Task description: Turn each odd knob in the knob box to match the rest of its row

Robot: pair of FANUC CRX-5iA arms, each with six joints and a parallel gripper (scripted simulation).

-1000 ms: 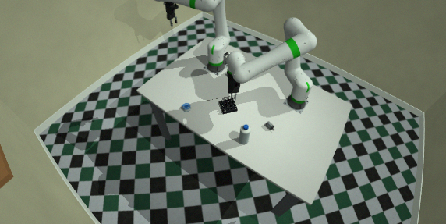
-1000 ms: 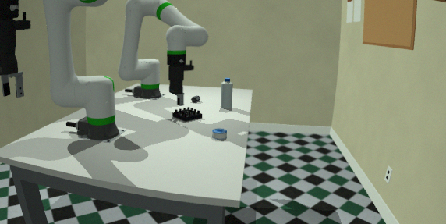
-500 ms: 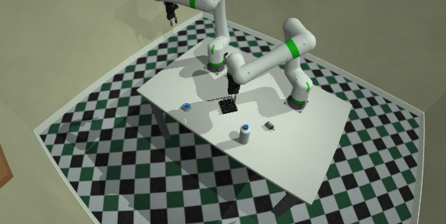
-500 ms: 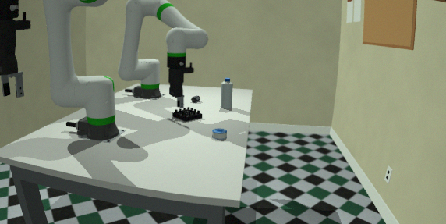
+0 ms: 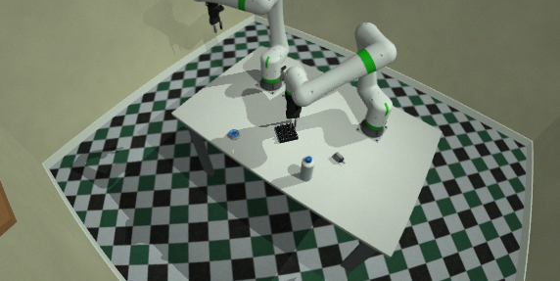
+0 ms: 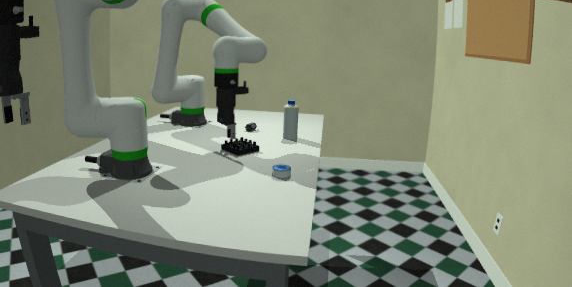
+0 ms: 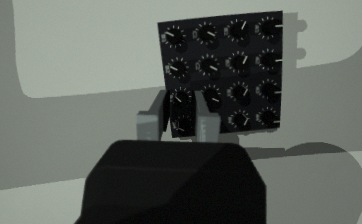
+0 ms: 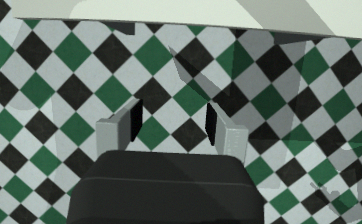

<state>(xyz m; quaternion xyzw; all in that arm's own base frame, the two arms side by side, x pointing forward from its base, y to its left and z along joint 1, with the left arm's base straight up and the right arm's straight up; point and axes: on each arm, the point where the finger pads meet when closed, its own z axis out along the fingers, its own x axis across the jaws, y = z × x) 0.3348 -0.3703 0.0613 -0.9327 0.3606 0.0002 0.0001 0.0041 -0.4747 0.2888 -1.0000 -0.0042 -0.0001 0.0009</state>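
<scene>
Nearest, the right gripper hangs high over the floor, outside the desk's near short edge, its fingers wide apart with nothing between them. The right arm stands by that edge's left corner. Further along, the tin sits near the right long edge. The knob box lies flat around mid-desk, between the long edges. Above it, the left gripper points down, fingers partly apart, clamped on nothing. Beyond the box, the bottle stands upright near the right edge; a small dark object lies farther in. The left arm stands farthest, by the left edge.
</scene>
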